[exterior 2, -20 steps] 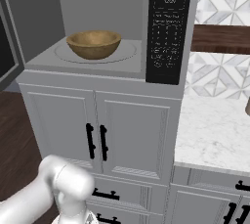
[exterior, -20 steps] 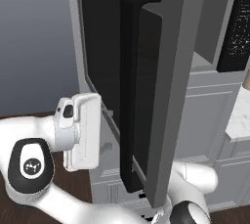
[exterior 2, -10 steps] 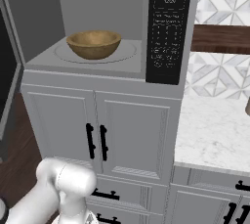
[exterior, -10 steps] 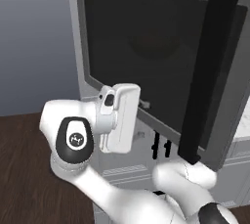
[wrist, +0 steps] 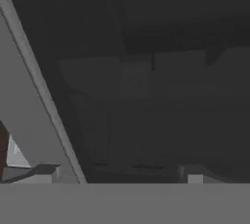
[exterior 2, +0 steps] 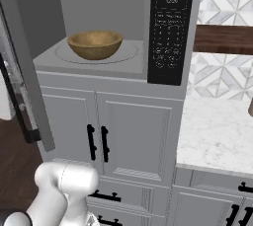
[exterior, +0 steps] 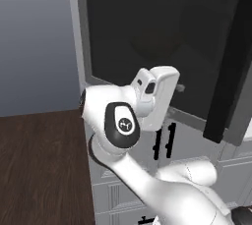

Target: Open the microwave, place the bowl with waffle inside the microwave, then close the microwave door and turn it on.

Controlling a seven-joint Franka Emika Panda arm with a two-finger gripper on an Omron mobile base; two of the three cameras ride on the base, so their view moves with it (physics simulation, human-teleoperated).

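here the round wooden bowl (exterior 2: 95, 45) sits inside the grey microwave (exterior 2: 168, 27); beside its dark-glass door (exterior: 147, 52), the gripper (wrist: 117, 173) is spread wide, empty.

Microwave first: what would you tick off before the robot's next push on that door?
1. Bowl sits inside the microwave: ok.
2. Whether a waffle lies in the bowl: cannot tell.
3. Door shut: not ok, it stands swung out.
4. Gripper holds nothing, jaws apart against the dark glass: ok.
5. Door handle free of the arm: ok.
6. Control panel unblocked for switching on later: ok.
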